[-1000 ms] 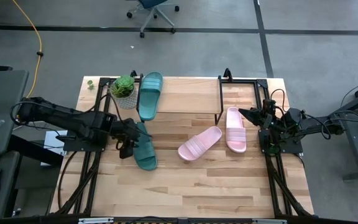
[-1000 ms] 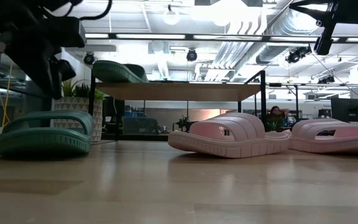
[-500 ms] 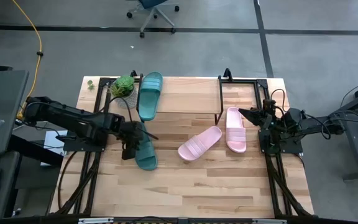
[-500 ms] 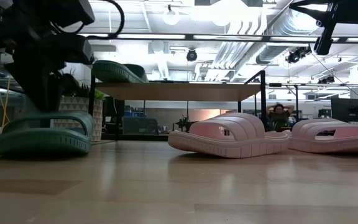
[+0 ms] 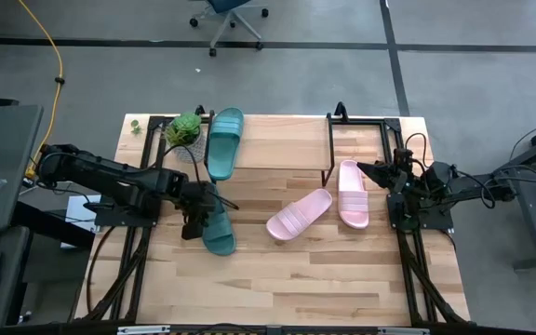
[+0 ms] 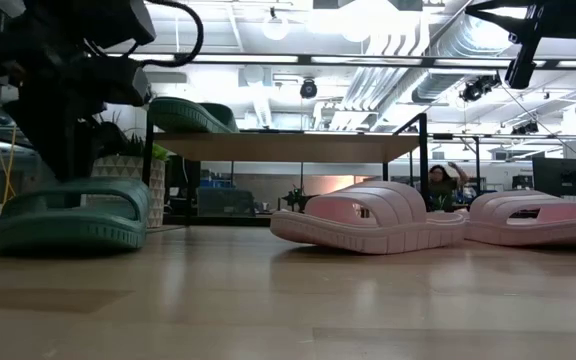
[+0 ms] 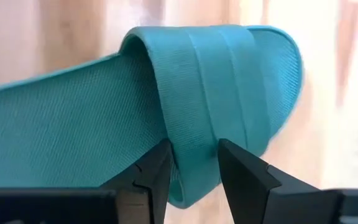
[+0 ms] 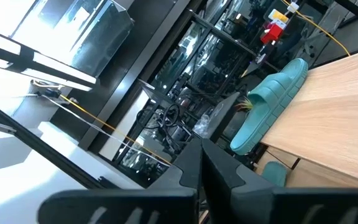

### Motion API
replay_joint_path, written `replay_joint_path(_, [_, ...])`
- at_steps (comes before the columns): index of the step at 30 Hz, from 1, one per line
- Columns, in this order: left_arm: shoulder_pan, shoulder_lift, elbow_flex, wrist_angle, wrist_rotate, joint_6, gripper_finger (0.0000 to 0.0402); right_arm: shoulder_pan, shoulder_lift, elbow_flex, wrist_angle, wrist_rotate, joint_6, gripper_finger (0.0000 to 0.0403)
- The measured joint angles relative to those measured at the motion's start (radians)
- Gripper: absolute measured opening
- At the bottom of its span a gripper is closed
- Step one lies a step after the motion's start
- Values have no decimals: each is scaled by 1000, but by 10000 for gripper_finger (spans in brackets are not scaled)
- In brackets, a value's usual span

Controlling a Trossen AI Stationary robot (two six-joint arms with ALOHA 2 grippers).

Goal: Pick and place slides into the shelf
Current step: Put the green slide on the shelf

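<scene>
A dark teal slide (image 5: 216, 226) lies sole down on the table at centre left. My left gripper (image 5: 199, 216) is over it, pointing steeply down and open. In the left wrist view its fingers stand on either side of one end of the ribbed strap (image 7: 197, 93). A second teal slide (image 5: 223, 142) rests on top of the shelf (image 5: 277, 144). Two pale pink slides (image 5: 299, 215) (image 5: 352, 193) lie sole down on the table right of centre. My right gripper (image 5: 363, 167) waits raised at the table's right side, shut and holding nothing. My left gripper (image 7: 194, 165) straddles the strap where it bends down to the sole (image 7: 194, 155), coming from above and slanting. The fingers (image 7: 160, 168) lie close against both faces of the strap; I cannot tell whether they touch. The slide sits flat on the table (image 6: 68, 215).
A potted plant (image 5: 186, 135) stands by the shelf's left end, just behind the teal slide on the table. The shelf's black legs (image 6: 424, 165) stand at the far side. Bare tabletop (image 5: 277, 279) stretches along the near edge.
My left gripper has come down and a little forward onto the teal slide on the table, tipping more steeply downward, then stopped with its fingers around the strap. The gap between its fingers has stayed the same. The slide has kept its place.
</scene>
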Motion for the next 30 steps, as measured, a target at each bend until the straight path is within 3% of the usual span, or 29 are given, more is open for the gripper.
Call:
replay_joint_path(6, [-1, 0, 0, 6, 18, -3, 114, 0, 0, 0, -5, -1, 0, 0])
replay_joint_path(19, [-1, 0, 0, 59, 17, -23, 10, 0, 0, 0, -5, -2, -9, 0])
replay_joint_path(30, [-1, 0, 0, 82, 57, -40, 3, 0, 0, 0, -5, -3, -11, 0])
